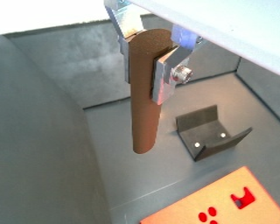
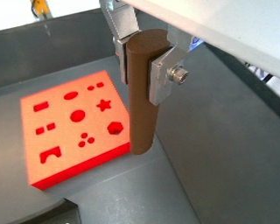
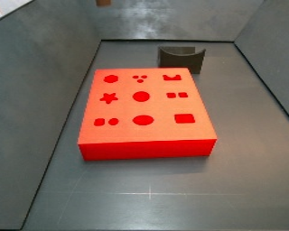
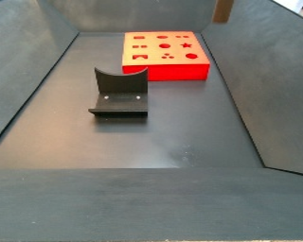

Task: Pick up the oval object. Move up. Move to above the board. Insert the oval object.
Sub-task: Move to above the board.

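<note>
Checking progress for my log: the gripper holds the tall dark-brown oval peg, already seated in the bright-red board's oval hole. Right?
Not quite. The gripper does hold the tall dark-brown oval peg, but the peg is not seated: in a wrist view it hangs in the air beside the bright-red board, and in a side view all of the board's holes are empty.

In both side views the gripper is out of frame, and only the lower tip of the oval object (image 3: 105, 3) pokes in at the upper edge. In a wrist view the board (image 1: 219, 206) is cut off at the corner, and the peg's top is visible between the fingers (image 1: 166, 68).
</note>
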